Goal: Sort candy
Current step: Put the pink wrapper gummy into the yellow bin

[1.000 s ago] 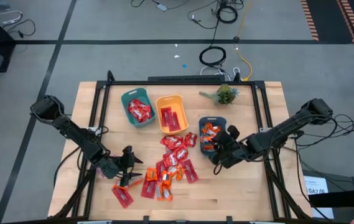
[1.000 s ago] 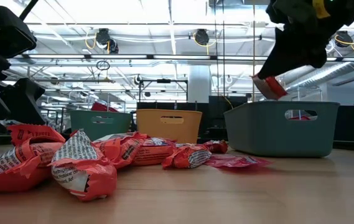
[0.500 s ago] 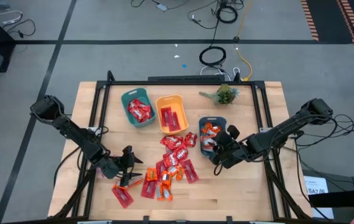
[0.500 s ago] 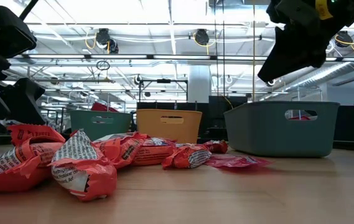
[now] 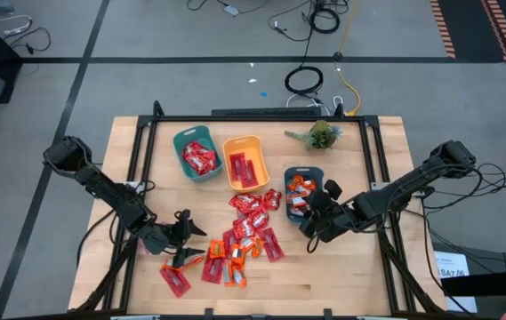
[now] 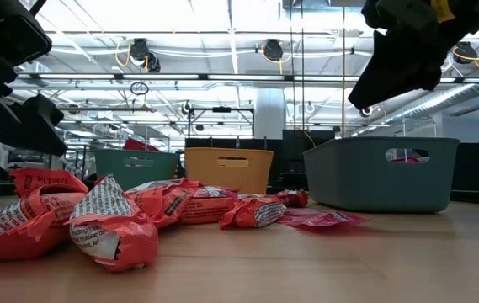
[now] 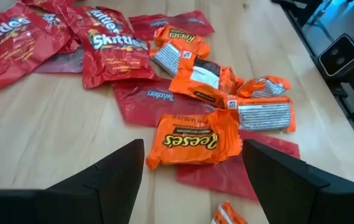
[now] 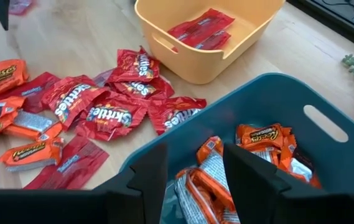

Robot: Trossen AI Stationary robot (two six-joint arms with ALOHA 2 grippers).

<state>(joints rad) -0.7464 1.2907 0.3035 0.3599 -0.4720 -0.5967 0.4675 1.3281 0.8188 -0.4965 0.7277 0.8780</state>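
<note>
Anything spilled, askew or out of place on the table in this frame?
Nothing stands out. The loose pile of red and orange wrapped candies on the wooden table is unsorted work, not a spill. The teal plastic bin, orange plastic bin and dark blue-grey plastic bin sit upright.

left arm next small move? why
Probably draw the left gripper back to the left, away from the orange Reese's packet. Its fingers stand open short of that packet, which lies flat on the table in the left wrist view, clear on top. The right gripper hangs open over the dark teal bin, empty.
</note>
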